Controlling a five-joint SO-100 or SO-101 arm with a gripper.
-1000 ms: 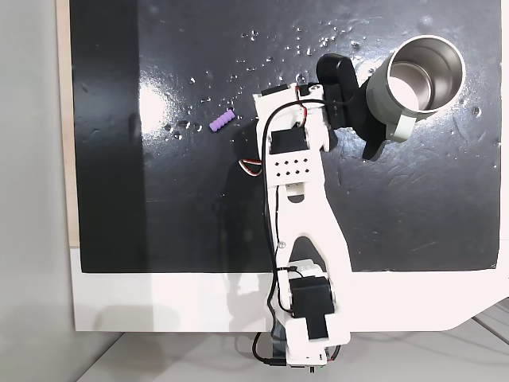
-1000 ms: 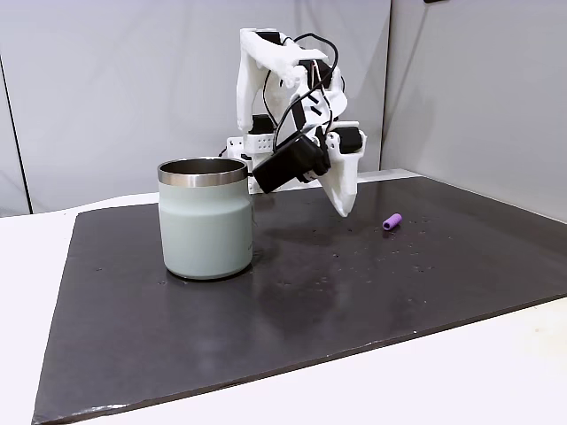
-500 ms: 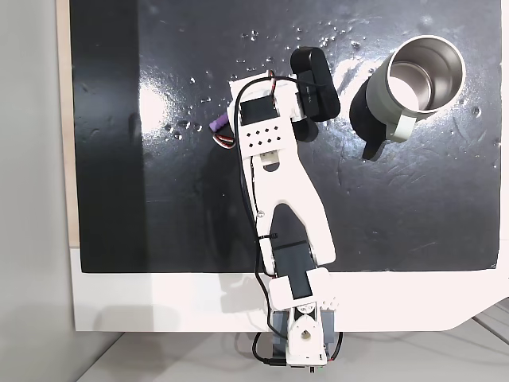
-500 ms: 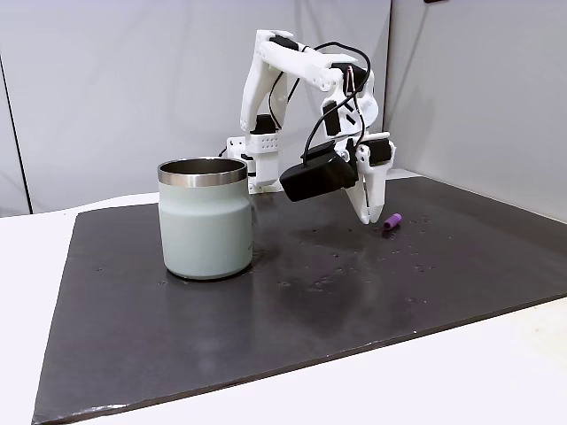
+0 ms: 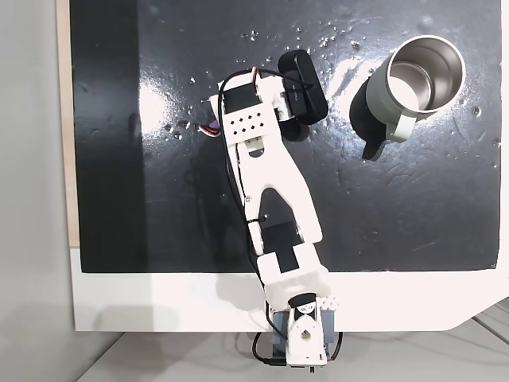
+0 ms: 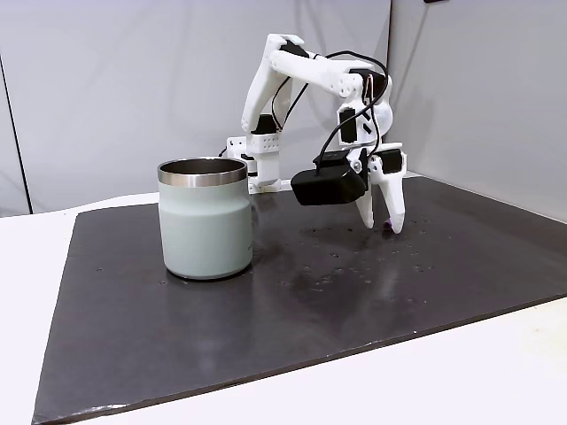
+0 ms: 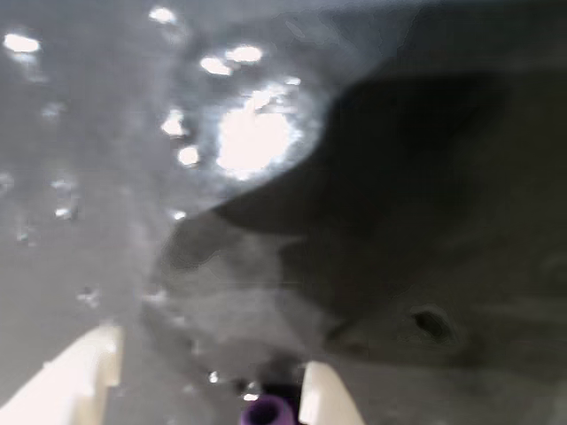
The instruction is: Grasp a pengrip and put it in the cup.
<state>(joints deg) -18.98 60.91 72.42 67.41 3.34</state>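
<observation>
Spread jaws are what the wrist view shows: two pale fingertips (image 7: 323, 394) stand apart at the bottom edge, and the purple end of the pengrip (image 7: 267, 412) sits low between them, close against the right-hand one. In the low fixed view the gripper (image 6: 381, 220) now points down at the dark mat (image 6: 266, 301), its tips at or just above the surface, with a speck of purple peeping out beside the right tip. A second ago it hung nearer the cup, and the pengrip lay well apart to its right in that view; the arm has since swung across and dropped over it. In the view from above, the arm's white body now covers the spot where the pengrip lay. My reading is that the reach is nearly done and the closing comes next, though the pengrip looks off-centre between the tips, so a small nudge could be needed before pinching, or it may roll away.

The cup (image 6: 205, 221) stands upright on the left of the low fixed view, well apart from the gripper, its steel inside empty as seen from above (image 5: 421, 76), handle turned toward the near side there. Nothing lies between gripper and cup on the mat; only small glinting specks dot the far part of it.
</observation>
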